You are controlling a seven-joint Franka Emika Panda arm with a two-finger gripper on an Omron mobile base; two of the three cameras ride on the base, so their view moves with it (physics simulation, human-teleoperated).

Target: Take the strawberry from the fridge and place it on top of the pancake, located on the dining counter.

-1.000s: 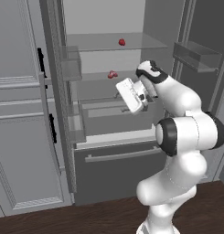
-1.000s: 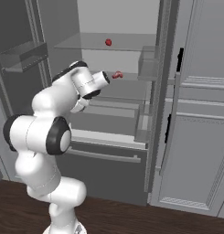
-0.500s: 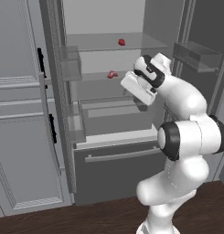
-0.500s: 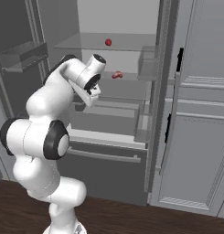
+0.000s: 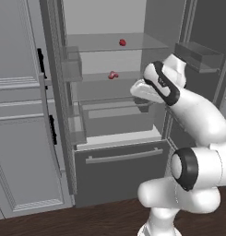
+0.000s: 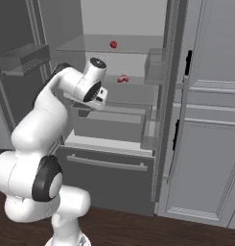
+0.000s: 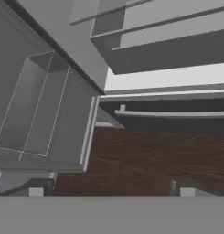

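From the left base view: open fridge [image 5: 119,170] ahead, strawberry [image 5: 122,42] on the top clear shelf, a lumpier pinkish-red item [image 5: 113,75] on the shelf below, end effector [image 5: 136,91] lower than both and off to the right, near the crisper drawer. From the right base view: end effector [image 6: 102,98] tilted downward, well apart from the strawberry [image 6: 113,44], nearer the pinkish item [image 6: 122,78]. From the hand view: end effector [image 7: 111,192] spread wide and empty, aimed at the wooden floor [image 7: 154,155] and the bottom drawer handle [image 7: 173,114]. Likely risks: grabbing the nearer red item by mistake, clipping a shelf edge while rising, or nudging the small round berry into a roll toward the back.
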